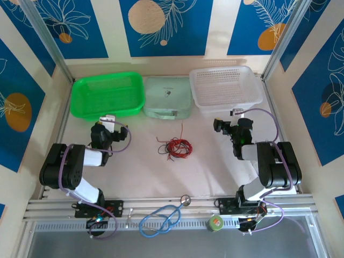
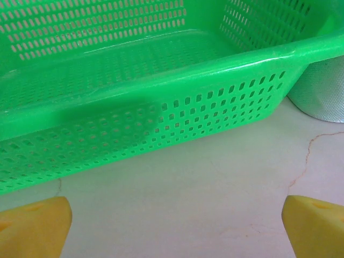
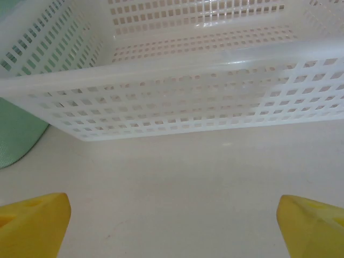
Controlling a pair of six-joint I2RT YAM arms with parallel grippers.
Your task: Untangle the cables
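The cables (image 1: pixel 174 146), a small tangle of thin red and black wires, lie on the pale table midway between the two arms. My left gripper (image 1: pixel 107 119) sits to their left, facing the green basket (image 1: pixel 80 97). In the left wrist view it (image 2: pixel 177 228) is open, its yellow fingertips (image 2: pixel 37 223) wide apart over bare table. My right gripper (image 1: pixel 236 114) sits to the right of the tangle, facing the white basket (image 1: pixel 252 88). In the right wrist view it (image 3: pixel 173 226) is open too, with nothing between its fingertips (image 3: pixel 312 223).
The green basket's wall (image 2: pixel 161 115) and the white basket's wall (image 3: pixel 177 97) stand close ahead of the grippers. A mint-green case (image 1: pixel 167 97) lies between the baskets. A blue stethoscope (image 1: pixel 161 217) and a small green roll (image 1: pixel 216 223) rest on the front rail.
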